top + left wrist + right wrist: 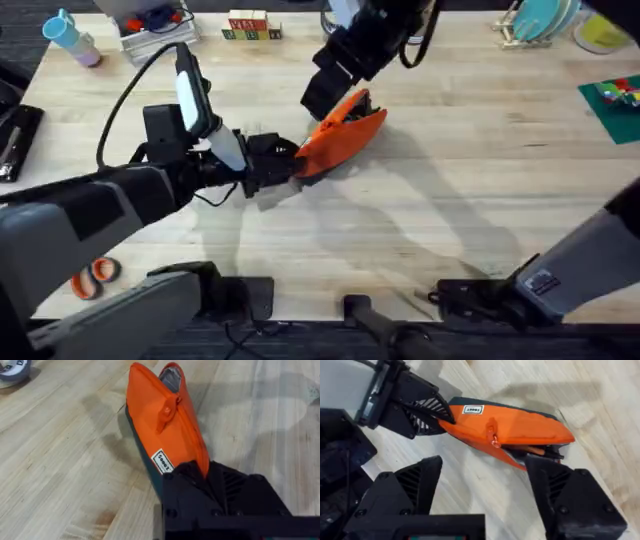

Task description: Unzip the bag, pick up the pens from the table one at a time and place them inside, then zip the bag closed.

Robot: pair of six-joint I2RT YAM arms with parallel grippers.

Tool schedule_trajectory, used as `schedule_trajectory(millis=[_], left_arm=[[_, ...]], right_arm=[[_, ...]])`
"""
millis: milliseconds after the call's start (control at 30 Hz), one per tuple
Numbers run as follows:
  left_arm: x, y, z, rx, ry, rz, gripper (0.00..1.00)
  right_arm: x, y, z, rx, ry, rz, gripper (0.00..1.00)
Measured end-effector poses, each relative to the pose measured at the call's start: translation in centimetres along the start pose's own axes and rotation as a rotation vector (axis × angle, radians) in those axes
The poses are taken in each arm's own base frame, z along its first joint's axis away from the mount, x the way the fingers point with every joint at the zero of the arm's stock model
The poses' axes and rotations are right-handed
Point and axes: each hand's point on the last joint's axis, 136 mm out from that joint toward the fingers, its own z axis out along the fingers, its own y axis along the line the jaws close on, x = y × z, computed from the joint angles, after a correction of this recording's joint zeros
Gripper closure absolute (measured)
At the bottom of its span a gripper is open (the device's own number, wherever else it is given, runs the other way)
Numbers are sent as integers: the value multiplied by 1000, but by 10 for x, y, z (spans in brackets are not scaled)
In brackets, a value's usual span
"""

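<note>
The orange bag [340, 135] lies on the wooden table [450, 180] near the middle, its dark navy underside showing in the left wrist view [165, 435]. My left gripper [288, 160] is shut on the bag's near end [197, 472]. The zipper is drawn back and the far end gapes; the pull tab [491, 435] hangs on the side. An orange pen with a black end [540, 451] lies inside the mouth. My right gripper [485, 467] hovers open over the bag's open end [328, 98], holding nothing.
A pair of scissors lies at the front left. A blue cup [70, 38], letter blocks [250, 27] and a dish rack [540, 22] line the far edge. A green mat [615, 100] sits at the right. Bare wood spreads right of the bag.
</note>
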Motion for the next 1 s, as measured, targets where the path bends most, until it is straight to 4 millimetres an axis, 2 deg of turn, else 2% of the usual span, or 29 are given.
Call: schedule_trajectory(millis=[600, 867, 1000], left_arm=[[0, 0, 0, 0, 0, 0, 960], [0, 0, 0, 0, 0, 0, 960], [0, 0, 0, 0, 0, 0, 960]], right_arm=[[-1, -14, 54, -27, 88, -72, 72], [-2, -15, 62, -30, 93, -98, 90], [1, -17, 73, -38, 120, -95, 113]])
